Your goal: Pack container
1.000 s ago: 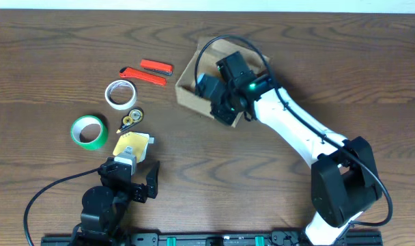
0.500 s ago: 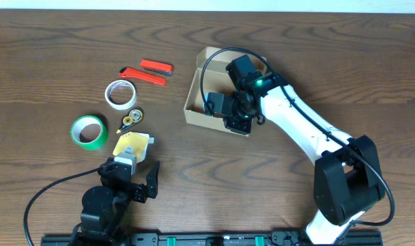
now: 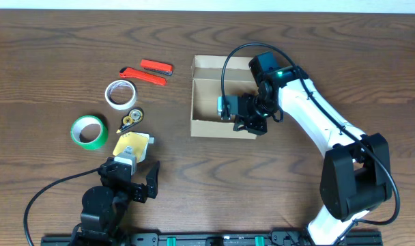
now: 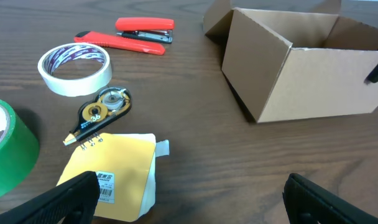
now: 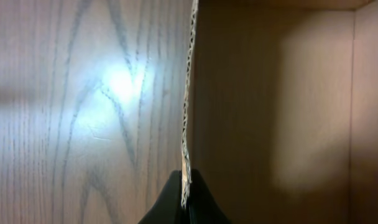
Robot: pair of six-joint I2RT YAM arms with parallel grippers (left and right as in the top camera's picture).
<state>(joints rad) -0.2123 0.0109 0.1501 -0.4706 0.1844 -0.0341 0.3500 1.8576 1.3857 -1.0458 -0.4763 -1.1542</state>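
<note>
The container is a tan cardboard box [image 3: 206,130], open at the top, with its flap lid [image 3: 221,65] folded back on the far side. It stands right of the table's middle and looks empty. My right gripper [image 3: 254,127] is shut on the box's wall near its front right corner. In the right wrist view the fingertips [image 5: 186,194] pinch the corrugated edge, with the box's inside [image 5: 270,93] to the right. My left gripper [image 3: 129,184] is open and empty near the front edge, and also shows in the left wrist view [image 4: 189,199]. The box [image 4: 313,81] lies ahead of it to the right.
Left of the box lie a red stapler [image 3: 156,66], a red utility knife [image 3: 142,75], a white tape roll [image 3: 120,94], a green tape roll [image 3: 89,132], a correction-tape dispenser [image 3: 130,119] and a yellow notepad [image 3: 131,145]. The notepad [image 4: 114,174] sits just ahead of my left gripper.
My right gripper has dragged and turned the box to the right, so it now sits square to the table. The left arm has not moved.
</note>
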